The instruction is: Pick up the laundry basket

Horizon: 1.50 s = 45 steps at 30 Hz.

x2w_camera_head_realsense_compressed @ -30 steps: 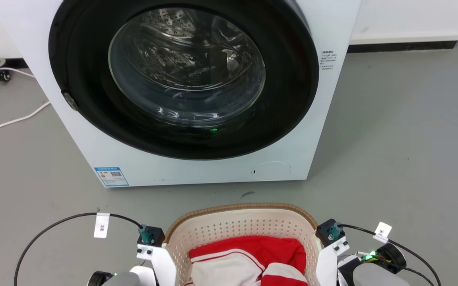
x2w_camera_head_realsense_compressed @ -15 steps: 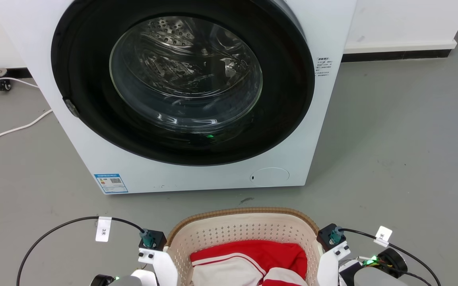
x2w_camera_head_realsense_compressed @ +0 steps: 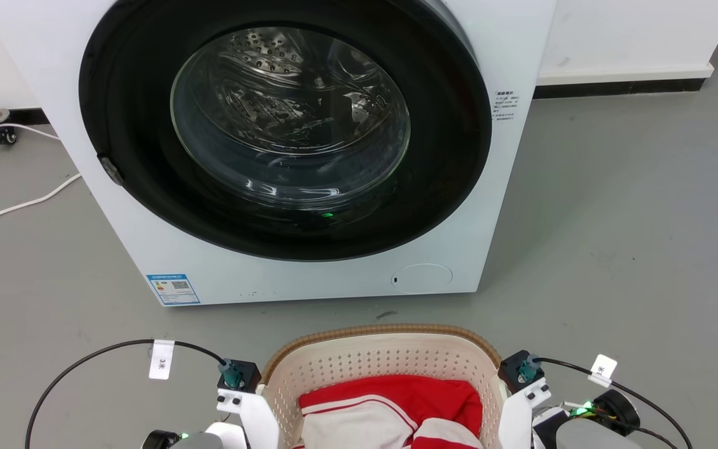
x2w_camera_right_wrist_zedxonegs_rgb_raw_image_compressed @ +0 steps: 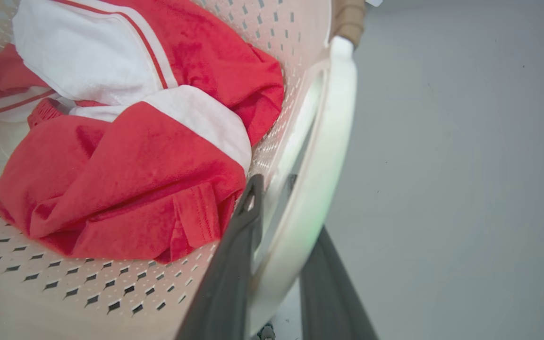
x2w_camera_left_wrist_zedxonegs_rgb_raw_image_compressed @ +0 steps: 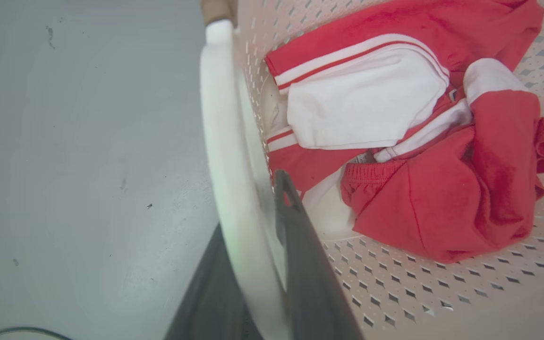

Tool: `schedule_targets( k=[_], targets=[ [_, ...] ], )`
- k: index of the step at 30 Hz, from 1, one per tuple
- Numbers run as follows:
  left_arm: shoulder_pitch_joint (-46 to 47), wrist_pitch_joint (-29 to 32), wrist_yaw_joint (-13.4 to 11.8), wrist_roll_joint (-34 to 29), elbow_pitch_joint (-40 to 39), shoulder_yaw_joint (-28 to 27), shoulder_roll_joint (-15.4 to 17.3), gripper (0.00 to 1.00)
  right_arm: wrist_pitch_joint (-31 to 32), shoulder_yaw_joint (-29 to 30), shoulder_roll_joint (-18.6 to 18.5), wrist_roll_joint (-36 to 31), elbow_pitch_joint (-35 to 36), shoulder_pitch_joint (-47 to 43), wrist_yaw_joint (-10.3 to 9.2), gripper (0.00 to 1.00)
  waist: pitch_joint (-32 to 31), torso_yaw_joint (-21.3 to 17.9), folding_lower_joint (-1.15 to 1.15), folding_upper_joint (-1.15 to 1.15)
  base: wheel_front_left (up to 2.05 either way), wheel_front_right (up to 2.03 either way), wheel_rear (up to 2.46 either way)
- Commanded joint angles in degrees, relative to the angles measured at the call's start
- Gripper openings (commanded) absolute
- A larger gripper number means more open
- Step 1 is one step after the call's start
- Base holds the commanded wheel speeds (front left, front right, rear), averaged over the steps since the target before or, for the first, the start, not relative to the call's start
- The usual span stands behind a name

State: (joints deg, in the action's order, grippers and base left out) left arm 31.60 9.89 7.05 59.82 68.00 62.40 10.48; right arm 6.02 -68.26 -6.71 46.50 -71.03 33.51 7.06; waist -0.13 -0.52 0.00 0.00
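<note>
Basket [x2w_camera_head_realsense_compressed: 379,360] being gripped at both sides, just short of the washer [x2w_camera_head_realsense_compressed: 290,143].

The left tool [x2w_camera_left_wrist_zedxonegs_rgb_raw_image_compressed: 253,208] is clamping the left handle [x2w_camera_left_wrist_zedxonegs_rgb_raw_image_compressed: 220,141] and the right tool [x2w_camera_right_wrist_zedxonegs_rgb_raw_image_compressed: 274,184] the right handle [x2w_camera_right_wrist_zedxonegs_rgb_raw_image_compressed: 333,118]. Each is nearly closed, one finger inside the wall and one outside, which I'd say is keeping the load level for lifting. The basket is sitting between the two tools, cream and perforated with a brown woven-look rim. Red-and-white clothes [x2w_camera_head_realsense_compressed: 396,396] are lying heaped inside. I cannot tell whether it is clearing the floor [x2w_camera_head_realsense_compressed: 633,237].

Right claw [x2w_camera_right_wrist_zedxonegs_rgb_raw_image_compressed: 276,200] grips basket [x2w_camera_right_wrist_zedxonegs_rgb_raw_image_compressed: 88,288] handle [x2w_camera_right_wrist_zedxonegs_rgb_raw_image_compressed: 326,137] (clothes [x2w_camera_right_wrist_zedxonegs_rgb_raw_image_compressed: 125,179] inside).
</note>
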Motion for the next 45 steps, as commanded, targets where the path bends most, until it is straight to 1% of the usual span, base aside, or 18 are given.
schedule_targets(
  k=[1, 19, 45],
  targets=[
    [1.62, -1.08, 0.75, 0.22, -0.76, 0.38, -1.04, 0.0, -0.27, -0.88, 1.04, 0.19, 0.39, 0.28, 0.78, 0.0, 0.07, 0.03, 0.0, 0.0, 0.0, 0.0, 0.0],
    [2.34, -2.67, 0.74, 2.23, -0.01, 2.79, -1.23, 0.0, -0.86, -3.22, 0.93, 3.02, -0.13, 0.72, 0.78, 0.0, 0.17, -0.08, 0.0, 0.0, 0.0, 0.0, 0.0],
    [2.77, -4.1, 0.75, 5.32, 0.47, 5.83, -1.21, 0.0, -1.33, -4.86, 1.05, 4.55, -0.57, 1.0, 0.78, 0.0, 0.18, -0.03, 0.0, 0.0, 0.0, 0.0, 0.0]
  ],
)
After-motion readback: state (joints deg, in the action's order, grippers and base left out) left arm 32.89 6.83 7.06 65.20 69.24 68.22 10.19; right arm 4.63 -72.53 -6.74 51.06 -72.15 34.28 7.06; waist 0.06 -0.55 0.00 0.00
